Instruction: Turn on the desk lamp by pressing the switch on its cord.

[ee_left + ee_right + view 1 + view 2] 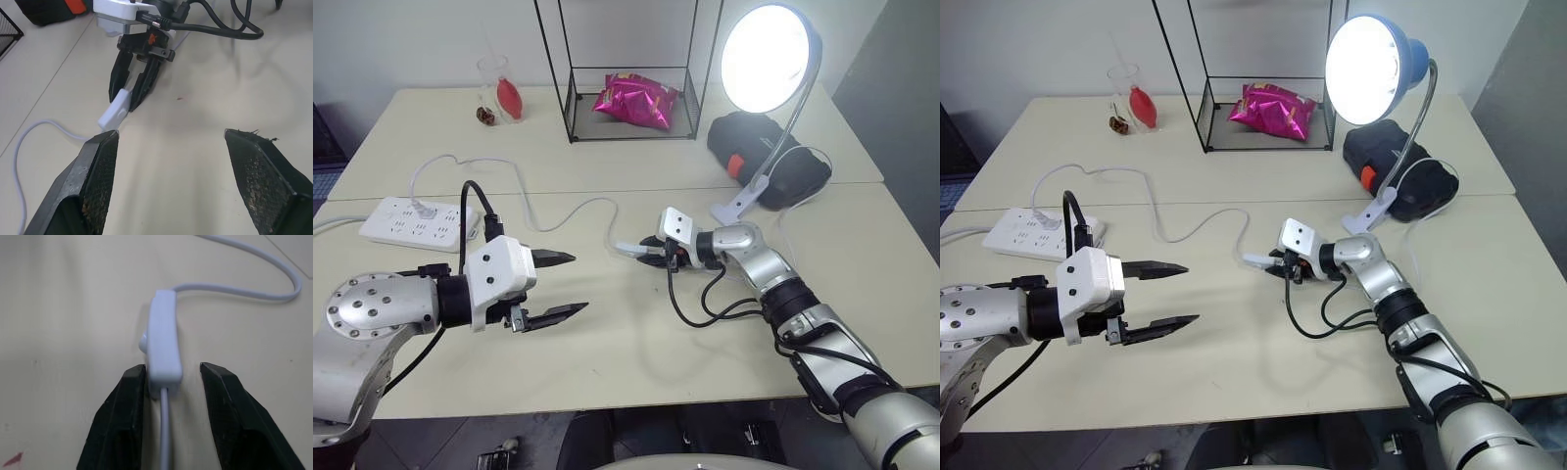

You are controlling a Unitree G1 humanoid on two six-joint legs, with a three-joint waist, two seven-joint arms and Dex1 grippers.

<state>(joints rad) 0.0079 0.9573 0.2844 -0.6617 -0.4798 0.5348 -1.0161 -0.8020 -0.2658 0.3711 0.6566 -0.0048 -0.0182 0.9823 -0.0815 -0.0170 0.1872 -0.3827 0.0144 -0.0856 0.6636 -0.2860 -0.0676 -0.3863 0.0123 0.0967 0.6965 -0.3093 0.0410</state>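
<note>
The desk lamp (766, 59) stands at the back right with its bulb glowing, its white clip base (734, 209) resting on the table. Its thin white cord (578, 211) curves across the table to the switch (163, 340), a small white block. My right gripper (647, 251) is open, with the near end of the switch between its fingers. One finger (128, 396) touches the switch's side and the other stands apart from it. My left gripper (578, 283) hovers open and empty to the left, pointing at the switch (114, 110).
A white power strip (419, 222) lies at the left with the cord plugged into it. A wire-frame box holding a pink snack bag (636, 98), a glass (504, 93) and a black bag (769, 157) line the back. Black cables (705, 304) loop beside my right wrist.
</note>
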